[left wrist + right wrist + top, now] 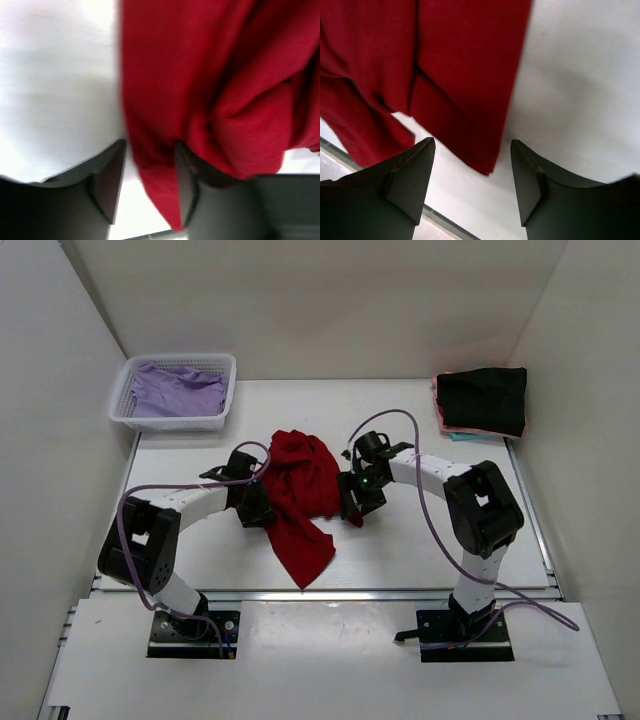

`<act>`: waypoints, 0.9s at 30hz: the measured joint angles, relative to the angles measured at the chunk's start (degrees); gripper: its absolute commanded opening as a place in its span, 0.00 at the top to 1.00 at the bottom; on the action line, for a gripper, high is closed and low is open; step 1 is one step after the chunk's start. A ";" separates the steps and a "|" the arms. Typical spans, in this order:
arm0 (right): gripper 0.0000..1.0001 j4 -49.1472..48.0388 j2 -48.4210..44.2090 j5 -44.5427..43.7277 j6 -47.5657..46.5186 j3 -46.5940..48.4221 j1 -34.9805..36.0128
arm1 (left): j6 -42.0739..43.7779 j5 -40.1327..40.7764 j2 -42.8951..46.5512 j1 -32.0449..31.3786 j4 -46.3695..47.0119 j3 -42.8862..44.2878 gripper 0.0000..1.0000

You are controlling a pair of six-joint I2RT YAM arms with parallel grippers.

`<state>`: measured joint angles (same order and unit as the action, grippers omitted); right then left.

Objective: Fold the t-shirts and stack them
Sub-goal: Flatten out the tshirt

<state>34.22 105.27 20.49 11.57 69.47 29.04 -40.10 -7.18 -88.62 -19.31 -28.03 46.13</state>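
A deep red t-shirt lies crumpled in the middle of the table, one end trailing toward the front edge. My left gripper is at its left edge; in the left wrist view the jaws stand apart with a fold of the red t-shirt hanging between them against the right finger. My right gripper is at the shirt's right edge; in the right wrist view it is open, with a corner of the red t-shirt between its fingers.
A white lattice basket at the back left holds a lavender shirt. At the back right a folded black shirt tops a stack with pink and teal edges showing. White walls enclose the table.
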 measured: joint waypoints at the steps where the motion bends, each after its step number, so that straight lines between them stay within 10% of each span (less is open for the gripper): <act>1: 0.45 -0.07 1.01 -0.22 -0.02 0.00 0.76 | -0.37 0.04 -0.70 -0.92 1.40 0.09 0.55; 2: 0.58 0.15 1.70 -0.20 -0.07 0.17 1.14 | -0.81 -0.70 -1.44 -1.42 2.19 0.44 0.66; 3: 0.98 0.15 2.16 -0.20 -0.42 0.55 1.51 | -1.29 -1.07 -2.34 -1.92 3.23 0.92 0.75; 5: 1.00 0.35 3.56 -0.37 -0.57 1.46 1.90 | -1.66 -2.32 -4.37 -2.25 4.87 1.88 1.00; 13: 1.00 8.66 1.95 0.13 -0.28 10.73 -2.73 | -1.64 -5.75 -4.85 4.46 -4.96 11.08 1.00; 22: 1.00 9.55 -23.19 5.16 5.07 12.74 -37.55 | 0.50 3.89 11.02 13.44 -17.33 36.85 1.00; 27: 1.00 14.51 -24.06 1.01 5.16 16.63 -35.41 | 1.51 9.70 14.34 13.38 -21.66 41.38 1.00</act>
<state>48.73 81.21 21.50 16.73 86.11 -6.37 -38.59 2.52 -74.28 -5.93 -49.69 87.50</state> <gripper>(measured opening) 0.030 0.023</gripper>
